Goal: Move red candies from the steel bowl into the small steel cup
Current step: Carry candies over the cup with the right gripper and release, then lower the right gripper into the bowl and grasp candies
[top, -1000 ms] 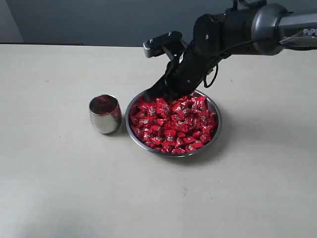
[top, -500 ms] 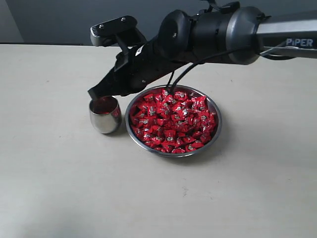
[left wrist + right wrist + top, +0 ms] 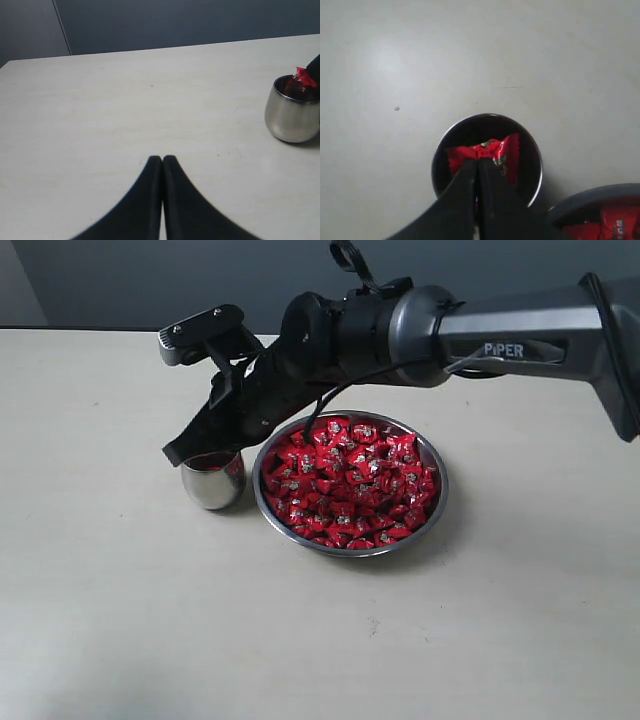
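**A:** What does the exterior view give that the wrist views miss?

**B:** The whole pale beige surface, the long dark grey right arm reaching across the middle, and the wide, shallow shiny steel bowl in full. The right wrist view catches only a slice of that bowl; the left wrist view shows none of it.

**A:** And the wrist views?

**B:** The right one looks straight down into the small rounded polished steel cup. The black right hand is pressed together at its tips, pinching a red candy just over the cup's mouth. The left one shows the black left hand pressed together tip to tip, well apart from the cup.

**A:** Counts?

**B:** One bowl, one cup just beside it, two hands. The shiny red-wrapped candies heaped in the bowl are too many to count; one is in the right hand.

**A:** Any writing?

**B:** "PIPER" in white on the arm. The silvery marks on the wrappers are too small to read.
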Motion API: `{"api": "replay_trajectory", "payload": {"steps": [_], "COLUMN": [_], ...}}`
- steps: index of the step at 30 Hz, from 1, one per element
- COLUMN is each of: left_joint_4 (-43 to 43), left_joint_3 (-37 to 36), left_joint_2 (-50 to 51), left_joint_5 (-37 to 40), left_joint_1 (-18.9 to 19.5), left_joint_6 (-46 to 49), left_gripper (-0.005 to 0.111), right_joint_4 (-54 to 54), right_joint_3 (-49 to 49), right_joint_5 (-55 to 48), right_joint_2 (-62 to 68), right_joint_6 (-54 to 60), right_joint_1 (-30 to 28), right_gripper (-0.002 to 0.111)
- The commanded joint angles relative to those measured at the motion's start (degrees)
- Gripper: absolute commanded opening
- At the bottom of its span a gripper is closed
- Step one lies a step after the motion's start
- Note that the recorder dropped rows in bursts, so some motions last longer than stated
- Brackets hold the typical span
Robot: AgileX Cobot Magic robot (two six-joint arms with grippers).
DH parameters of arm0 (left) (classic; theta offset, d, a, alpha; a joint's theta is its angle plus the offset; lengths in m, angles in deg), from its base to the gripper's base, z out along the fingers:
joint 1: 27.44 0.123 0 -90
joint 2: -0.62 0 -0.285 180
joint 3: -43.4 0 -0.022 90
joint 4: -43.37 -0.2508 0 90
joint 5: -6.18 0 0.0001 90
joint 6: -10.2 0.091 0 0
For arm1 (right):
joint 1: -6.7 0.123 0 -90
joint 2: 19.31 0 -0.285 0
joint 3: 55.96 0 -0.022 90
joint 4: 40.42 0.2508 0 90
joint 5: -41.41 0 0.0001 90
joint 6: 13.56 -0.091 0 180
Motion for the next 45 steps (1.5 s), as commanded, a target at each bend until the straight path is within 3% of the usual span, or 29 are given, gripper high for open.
{"api": "replay_trajectory", "payload": {"steps": [1, 5, 7, 16, 24, 37, 45], "left_joint_4": [-0.1, -0.1, -0.1, -0.1, -0.1, -0.1, -0.1], "left_joint_3": [0.5, 0.5, 0.5, 0.5, 0.5, 0.5, 0.5], "left_joint_2": [-0.3, -0.3, -0.3, -0.3, -0.3, -0.3, -0.3], "left_joint_5": [-0.3, -0.3, -0.3, -0.3, -0.3, -0.3, -0.3], "left_joint_1": [-0.5, -0.5, -0.5, -0.5, -0.5, -0.5, -0.5], "left_joint_6": [-0.1, -0.1, -0.1, -0.1, -0.1, -0.1, -0.1], "left_gripper": [0.0, 0.0, 0.0, 0.0, 0.0, 0.0, 0.0], "right_joint_4": [-0.5, -0.7, -0.7, -3.6, -13.0, -15.2, -10.7], "right_joint_3": [-0.5, -0.5, -0.5, -0.5, -0.5, 6.4, 7.7], "right_joint_5": [0.0, -0.2, -0.2, -5.5, -13.7, -7.1, -3.2], "right_joint_2": [-0.2, -0.2, -0.2, -4.7, -6.3, -6.2, -4.1], "right_joint_6": [0.1, 0.1, 0.1, -1.9, -11.3, -12.6, -12.7], "right_joint_1": [-0.4, -0.4, -0.5, -3.1, -8.5, -9.7, -9.7], "right_gripper": [0.004, 0.035, 0.045, 0.039, 0.039, 0.039, 0.039]}}
